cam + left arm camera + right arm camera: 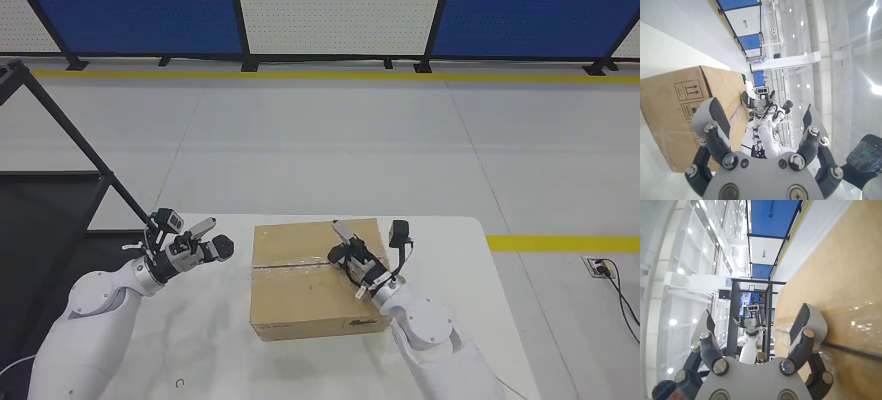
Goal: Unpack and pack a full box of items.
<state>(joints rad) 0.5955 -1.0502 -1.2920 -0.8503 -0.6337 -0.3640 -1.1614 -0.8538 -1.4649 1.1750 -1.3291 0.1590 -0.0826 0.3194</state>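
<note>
A closed brown cardboard box [305,285] stands on the white table [210,340], its top flaps sealed with clear tape along the middle seam [851,347]. My right gripper [350,262] is open above the box top near the seam's right end, one finger [806,321] resting against the taped cardboard. My left gripper [205,245] hangs open and empty in the air just left of the box [677,106], apart from it. In the left wrist view the open right gripper [758,97] shows over the box's top edge.
A black metal frame [70,130] stands left of the table. Bare tabletop lies left of and in front of the box. Blue and white partition panels [330,25] line the far side of the floor.
</note>
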